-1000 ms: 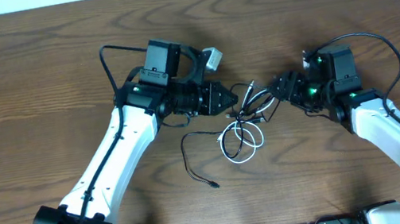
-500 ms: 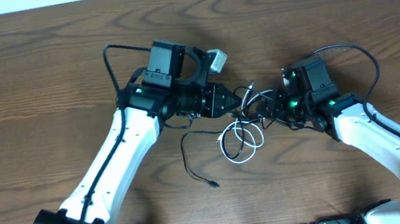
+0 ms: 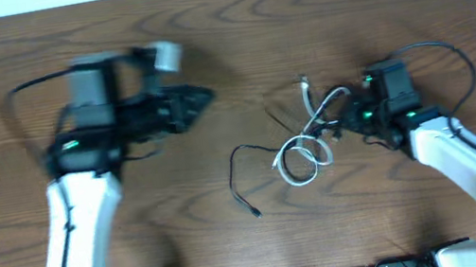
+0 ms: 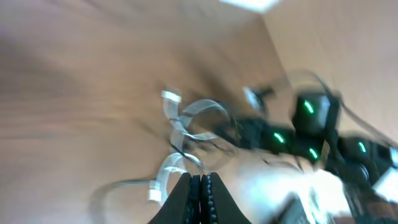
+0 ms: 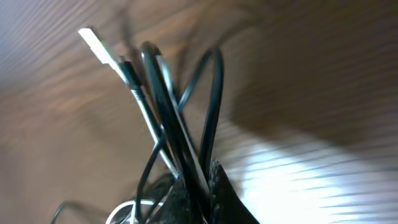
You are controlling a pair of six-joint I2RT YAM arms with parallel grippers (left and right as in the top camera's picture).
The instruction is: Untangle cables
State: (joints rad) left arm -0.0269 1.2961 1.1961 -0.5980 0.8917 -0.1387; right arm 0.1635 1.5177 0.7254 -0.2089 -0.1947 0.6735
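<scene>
The white cable (image 3: pixel 301 159) and the black cable (image 3: pixel 235 165) lie tangled at the table's middle. The white one makes small loops, and one plug end (image 3: pixel 305 85) points to the far side. The black one trails left to a plug (image 3: pixel 255 212). My right gripper (image 3: pixel 345 120) is shut on strands of both cables at the right of the tangle; the right wrist view shows black and white strands (image 5: pixel 163 106) running up out of its jaws (image 5: pixel 202 190). My left gripper (image 3: pixel 200 95) is blurred, well left of the tangle, shut and empty (image 4: pixel 200 186). The white loops (image 4: pixel 189 121) show fairly sharp in that view.
The wooden table (image 3: pixel 412 20) runs to a pale wall at the far edge. The left arm (image 3: pixel 74 217) reaches up the left side and the right arm (image 3: pixel 456 152) comes in from the right front. Thick black robot wires arch over both wrists.
My left arm has let go of the tangle and swung far to the left. The tangle has shifted a little right and toward the far side with my right gripper still on it.
</scene>
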